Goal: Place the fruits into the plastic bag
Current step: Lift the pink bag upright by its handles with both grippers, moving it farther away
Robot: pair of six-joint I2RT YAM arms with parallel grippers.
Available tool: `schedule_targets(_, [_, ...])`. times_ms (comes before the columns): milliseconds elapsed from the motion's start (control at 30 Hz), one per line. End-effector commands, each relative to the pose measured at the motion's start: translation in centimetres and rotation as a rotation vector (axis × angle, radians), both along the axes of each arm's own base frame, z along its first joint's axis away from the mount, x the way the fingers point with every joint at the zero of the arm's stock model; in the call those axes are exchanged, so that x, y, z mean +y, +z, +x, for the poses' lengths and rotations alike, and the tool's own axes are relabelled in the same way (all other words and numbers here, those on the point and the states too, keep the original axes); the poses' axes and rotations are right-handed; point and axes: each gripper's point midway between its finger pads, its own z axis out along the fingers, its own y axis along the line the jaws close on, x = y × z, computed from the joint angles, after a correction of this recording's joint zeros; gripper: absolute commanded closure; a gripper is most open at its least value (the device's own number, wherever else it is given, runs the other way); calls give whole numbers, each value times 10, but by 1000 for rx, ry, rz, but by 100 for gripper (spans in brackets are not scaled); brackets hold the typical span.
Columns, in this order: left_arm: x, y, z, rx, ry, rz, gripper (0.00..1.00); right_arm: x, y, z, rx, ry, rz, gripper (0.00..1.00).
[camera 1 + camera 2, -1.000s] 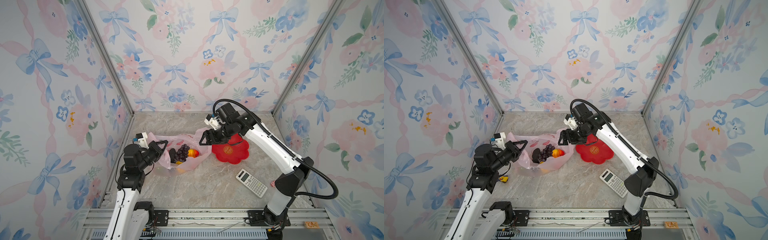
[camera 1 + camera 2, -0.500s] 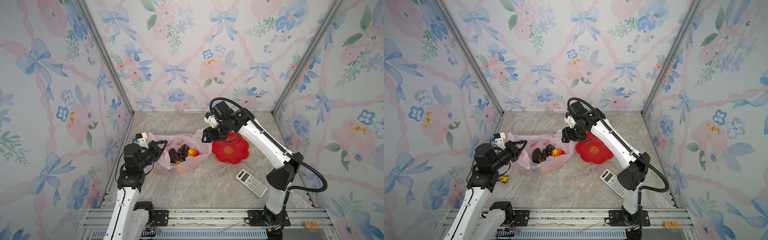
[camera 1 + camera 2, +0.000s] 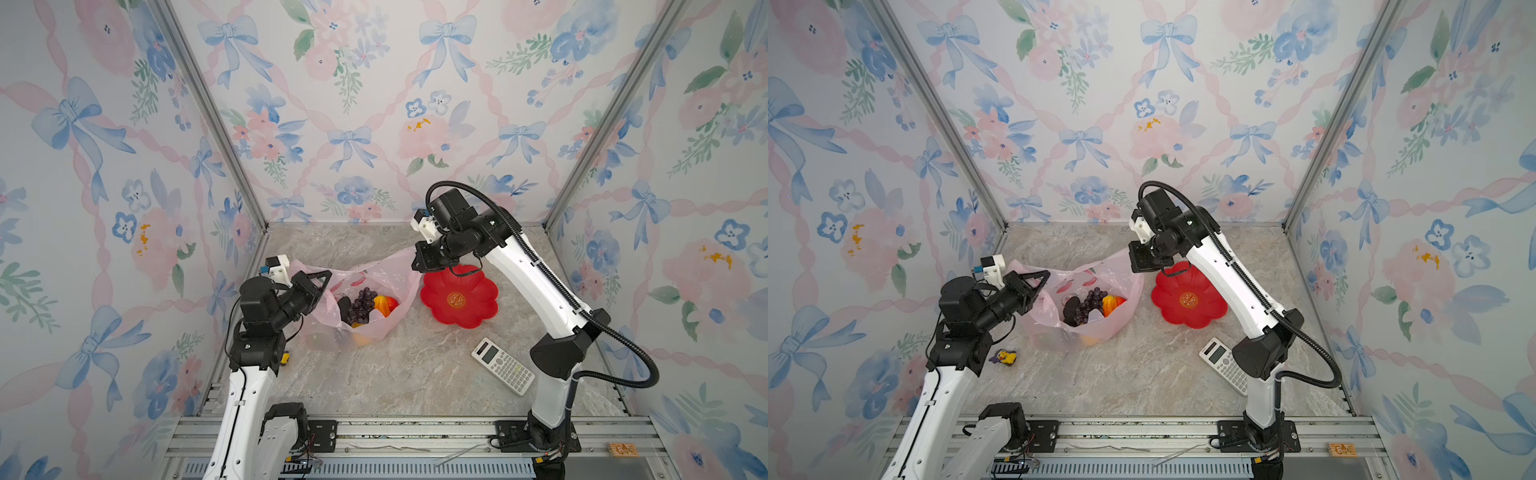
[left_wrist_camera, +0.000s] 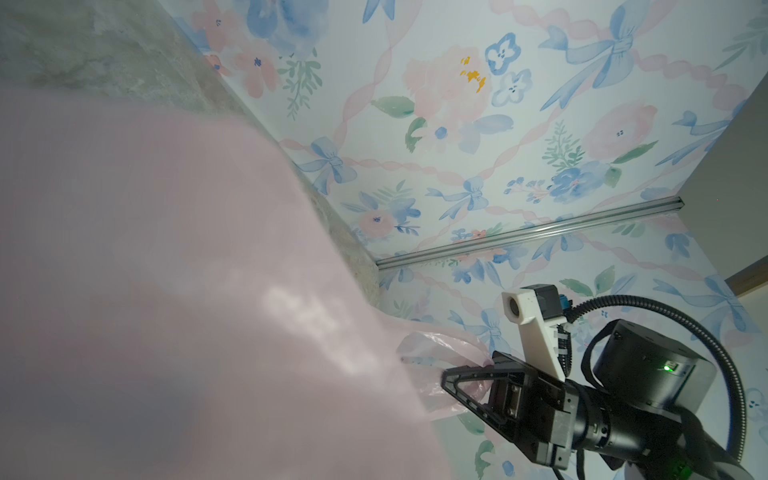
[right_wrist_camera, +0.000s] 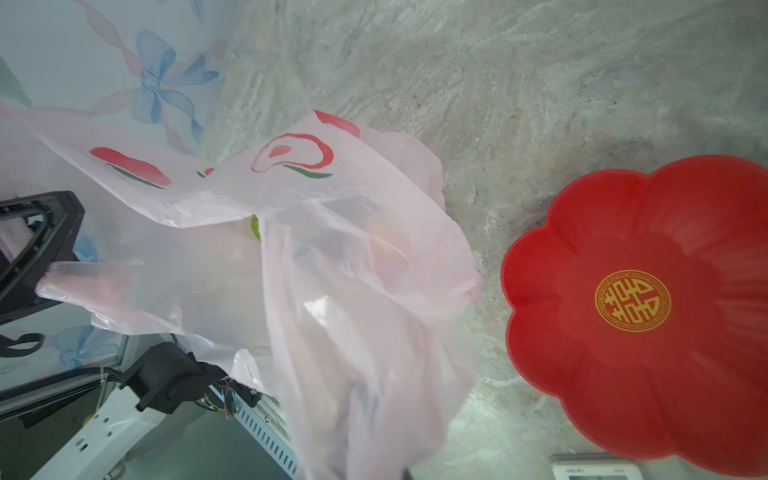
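A white button calculator [image 3: 503,371] is lying on the grey marbled desk [image 3: 395,374], well apart from both grippers. The left gripper [image 3: 324,277] is pinching one rim of the thin pale-pink plastic bag [image 3: 395,276]; between the grippers, a purple grape bunch [image 3: 360,303], dark avocado [image 3: 344,308] and red-yellow mango [image 3: 384,303] are sitting inside it. The right gripper [image 3: 417,262] is clamping the opposite rim, just beside the red flower-shaped plate [image 3: 478,309].

Bright, even light; soft shadows; nearby plastic bag [image 4: 166,291] blurred

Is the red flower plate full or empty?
Empty: the red plate holds nothing, and the grapes lie inside the plastic bag.
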Motion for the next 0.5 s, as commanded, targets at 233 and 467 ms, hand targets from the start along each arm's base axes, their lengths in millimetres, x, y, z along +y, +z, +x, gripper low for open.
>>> schedule_targets(233, [0, 158, 13, -277, -24, 12, 100, 22, 169, 27, -250, -11, 580, 100])
schedule_targets(467, [-9, 203, 42, -370, -48, -52, 100, 36, 213, 57, -280, 25, 821, 100])
